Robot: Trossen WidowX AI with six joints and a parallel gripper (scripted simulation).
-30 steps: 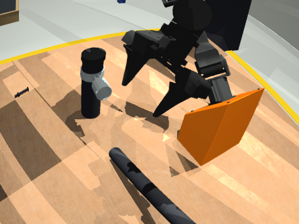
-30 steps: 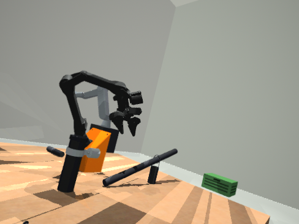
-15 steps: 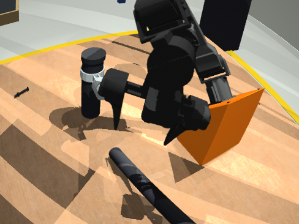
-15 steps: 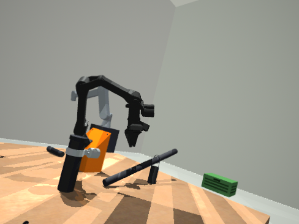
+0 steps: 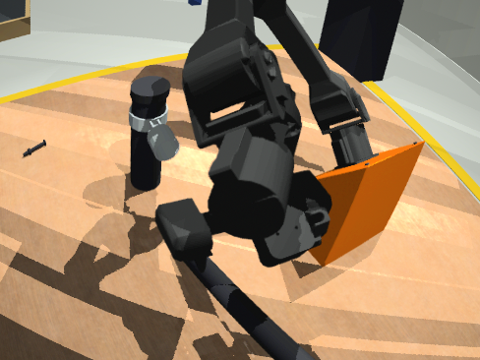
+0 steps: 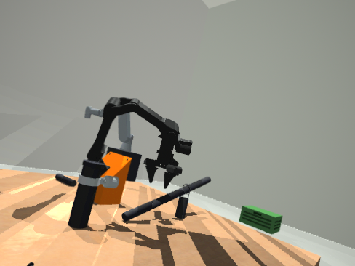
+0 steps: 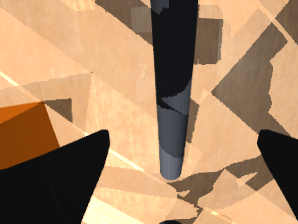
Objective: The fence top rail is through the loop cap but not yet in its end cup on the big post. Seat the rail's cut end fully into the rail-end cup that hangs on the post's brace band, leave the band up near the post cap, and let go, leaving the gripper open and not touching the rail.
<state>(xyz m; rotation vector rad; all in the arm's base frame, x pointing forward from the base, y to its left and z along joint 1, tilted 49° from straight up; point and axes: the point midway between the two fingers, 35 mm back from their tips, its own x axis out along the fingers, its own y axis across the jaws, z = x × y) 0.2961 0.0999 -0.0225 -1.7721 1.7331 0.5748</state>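
No readable lettering
No text, label, brand, number or sign can be read in any view

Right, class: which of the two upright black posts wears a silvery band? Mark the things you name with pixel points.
The big post (image 5: 146,169) (image 6: 81,208), taller, with its brace band (image 5: 139,121) (image 6: 87,181) below the post cap (image 5: 145,90) (image 6: 92,164); the small post (image 6: 181,208) carries a thin loop (image 6: 182,187).

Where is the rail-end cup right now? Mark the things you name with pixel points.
In the exterior view, the rail-end cup (image 5: 163,143) (image 6: 110,182) hangs on the right side of the big post's brace band (image 5: 140,121) (image 6: 87,181), above the rail's low end.
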